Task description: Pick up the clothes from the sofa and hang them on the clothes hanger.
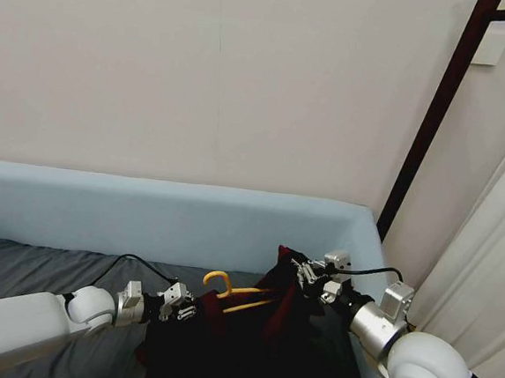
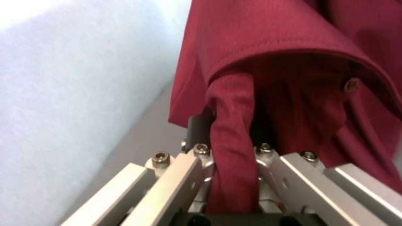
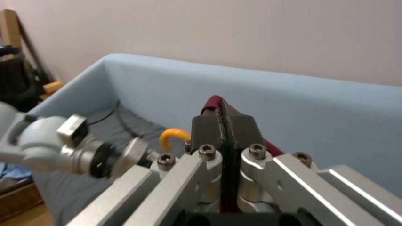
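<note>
1. Sofa [image 1: 144, 215]: pale blue back, grey seat.
2. Dark red shirt [image 1: 257, 340]: I see it bunched over the seat's right end, between my grippers.
3. Yellow hanger [image 1: 226, 288]: hook showing, arms running into the shirt.
4. Left gripper [image 1: 191, 309]: clamped on a shirt fold.
5. Right gripper [image 1: 298, 273]: pinching the shirt's upper edge.

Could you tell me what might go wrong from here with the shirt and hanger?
1. The right gripper pinches only a thin edge of the shirt, so the cloth may slip out under pull.
2. The hanger pokes out of the shirt and neither gripper seems to hold it; it could tip out onto the sofa.
3. The left gripper clamps a bunched fold, which may drag the collar askew.
</note>
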Available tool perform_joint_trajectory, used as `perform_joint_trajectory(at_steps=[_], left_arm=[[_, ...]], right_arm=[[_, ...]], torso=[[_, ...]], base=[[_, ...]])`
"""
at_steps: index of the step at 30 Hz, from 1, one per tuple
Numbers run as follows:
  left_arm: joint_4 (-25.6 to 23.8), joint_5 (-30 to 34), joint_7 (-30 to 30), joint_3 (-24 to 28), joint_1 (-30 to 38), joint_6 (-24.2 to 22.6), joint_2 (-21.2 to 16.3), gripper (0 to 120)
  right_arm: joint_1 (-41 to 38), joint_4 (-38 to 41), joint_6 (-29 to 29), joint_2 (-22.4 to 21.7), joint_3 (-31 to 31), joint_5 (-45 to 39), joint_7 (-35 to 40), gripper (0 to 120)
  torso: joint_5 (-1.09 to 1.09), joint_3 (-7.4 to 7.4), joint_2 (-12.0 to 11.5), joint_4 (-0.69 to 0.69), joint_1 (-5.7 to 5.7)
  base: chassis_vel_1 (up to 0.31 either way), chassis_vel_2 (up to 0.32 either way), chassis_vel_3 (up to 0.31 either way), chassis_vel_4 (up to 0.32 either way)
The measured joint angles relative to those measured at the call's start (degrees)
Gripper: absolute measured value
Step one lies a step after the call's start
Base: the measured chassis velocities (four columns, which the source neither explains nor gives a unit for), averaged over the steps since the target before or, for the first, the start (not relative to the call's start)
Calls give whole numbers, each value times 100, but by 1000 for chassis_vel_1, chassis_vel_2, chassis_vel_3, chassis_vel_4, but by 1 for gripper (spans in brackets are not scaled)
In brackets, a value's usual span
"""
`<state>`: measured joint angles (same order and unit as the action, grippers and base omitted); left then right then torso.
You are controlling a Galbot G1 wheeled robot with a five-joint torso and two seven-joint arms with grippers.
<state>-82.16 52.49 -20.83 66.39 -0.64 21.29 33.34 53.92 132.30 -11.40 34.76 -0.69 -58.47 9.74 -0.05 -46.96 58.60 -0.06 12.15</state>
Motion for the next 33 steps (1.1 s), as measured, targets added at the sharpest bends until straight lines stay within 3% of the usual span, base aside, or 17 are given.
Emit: perform_joint_trajectory(at_steps=[5,9,14,23,33], left_arm=[[-8,78,236,-45,141,-56,106,1],[-107,223,379,-58,259,-73,140,1],[-419,404,389,-59,538,-45,153,1],[-778,562,94,-29,942,40,-129,1],[-1043,626,-127,61,1682,198,-294,1]], right_arm=[[503,356,12,-43,-107,302,-108,0],[949,470,146,28,-44,999,-254,0],[1060,-46,356,218,222,1665,-126,0],[220,-330,351,235,305,1175,282,0],[536,501,362,-253,225,1379,141,0]], torso=[[1,0,0,-3,0],[1,0,0,0,0],[2,0,0,-3,0],[1,0,0,2,0],[2,0,0,-4,0]], base=[[0,0,0,0],[0,0,0,0],[0,0,0,0],[0,0,0,0],[0,0,0,0]])
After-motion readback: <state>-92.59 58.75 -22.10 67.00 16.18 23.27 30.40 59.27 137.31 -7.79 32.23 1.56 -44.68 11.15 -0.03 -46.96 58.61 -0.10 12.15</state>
